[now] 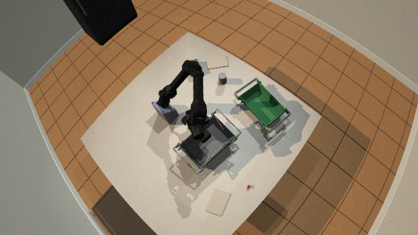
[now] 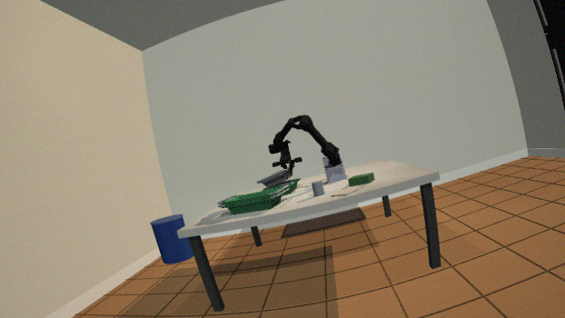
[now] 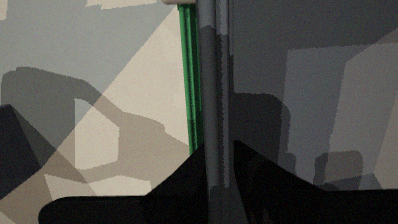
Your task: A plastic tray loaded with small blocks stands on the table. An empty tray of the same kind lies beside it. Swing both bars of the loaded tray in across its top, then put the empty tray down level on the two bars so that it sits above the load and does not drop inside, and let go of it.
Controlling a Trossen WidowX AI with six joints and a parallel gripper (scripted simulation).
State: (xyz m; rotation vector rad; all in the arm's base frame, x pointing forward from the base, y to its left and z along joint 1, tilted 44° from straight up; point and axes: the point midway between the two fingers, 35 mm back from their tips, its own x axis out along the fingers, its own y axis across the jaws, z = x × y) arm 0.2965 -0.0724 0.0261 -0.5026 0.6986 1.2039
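With gripper (image 1: 204,137) (image 2: 291,173) (image 3: 221,148) clenched on one long wall of the grey tray (image 1: 220,135) (image 2: 272,179) (image 3: 260,60), over mid-desk (image 1: 124,114) (image 2: 392,170), well in from edges and corners, treat as probably light, stiff and slippery, best gripped midway along that wall against tipping.

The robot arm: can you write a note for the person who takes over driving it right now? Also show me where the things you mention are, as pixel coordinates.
Gripper (image 1: 203,137) (image 2: 291,172) (image 3: 221,148): shut on the gray tray's side.
Gray tray (image 1: 218,134) (image 2: 272,178) (image 3: 310,125): over the lower green tray (image 2: 289,186) (image 3: 190,75), tilted. I can't tell if it touches.
Other green tray (image 1: 260,103) (image 2: 254,203): stands apart on the table.
Done: gray tray picked up and brought over.
Can't tell: whether the lower tray's bars are swung in; its blocks are hidden.
Left: check the bars, set the gray tray level on them, not inside, then let go.
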